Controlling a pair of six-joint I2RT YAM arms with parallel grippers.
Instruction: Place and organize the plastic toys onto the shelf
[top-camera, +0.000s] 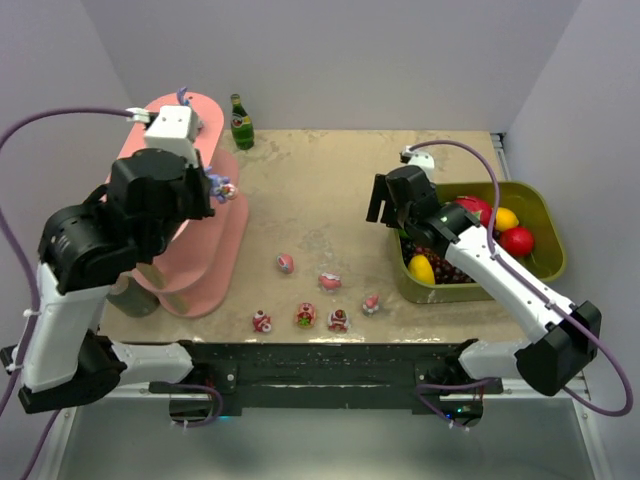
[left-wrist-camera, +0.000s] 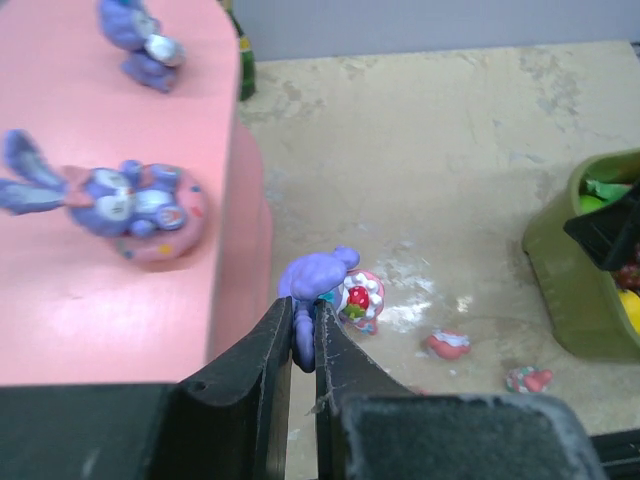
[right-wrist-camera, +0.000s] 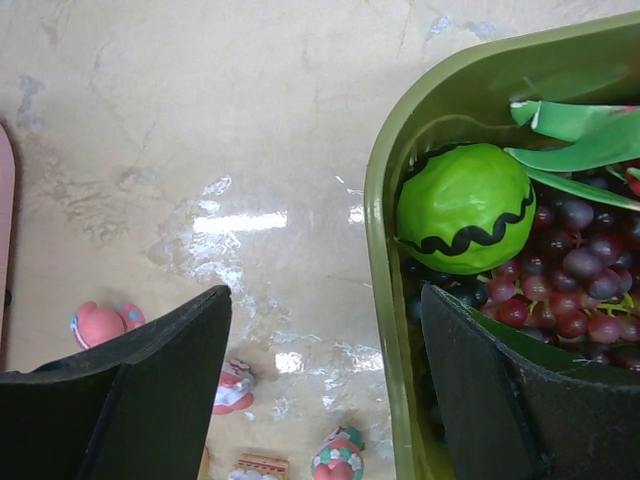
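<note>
The salmon-pink shelf (top-camera: 205, 110) stands at the far left; its top tier fills the left of the left wrist view (left-wrist-camera: 100, 290). Two purple bunny toys lie on that tier (left-wrist-camera: 130, 200) (left-wrist-camera: 145, 40). My left gripper (top-camera: 215, 185) (left-wrist-camera: 303, 310) is shut on a purple toy with a pink strawberry part (left-wrist-camera: 335, 280), held beside the tier's right edge above the table. Several small pink and red toys lie on the table near the front (top-camera: 286, 263) (top-camera: 330, 281) (top-camera: 305, 316). My right gripper (top-camera: 385, 205) (right-wrist-camera: 325, 295) is open and empty, held above the tub's left wall.
An olive-green tub (top-camera: 548, 215) (right-wrist-camera: 385, 200) at the right holds grapes, a green ball (right-wrist-camera: 465, 205), lemons and red fruit. A green bottle (top-camera: 241, 122) stands at the back beside the shelf. Toys also show below the right gripper (right-wrist-camera: 98, 323) (right-wrist-camera: 338, 455).
</note>
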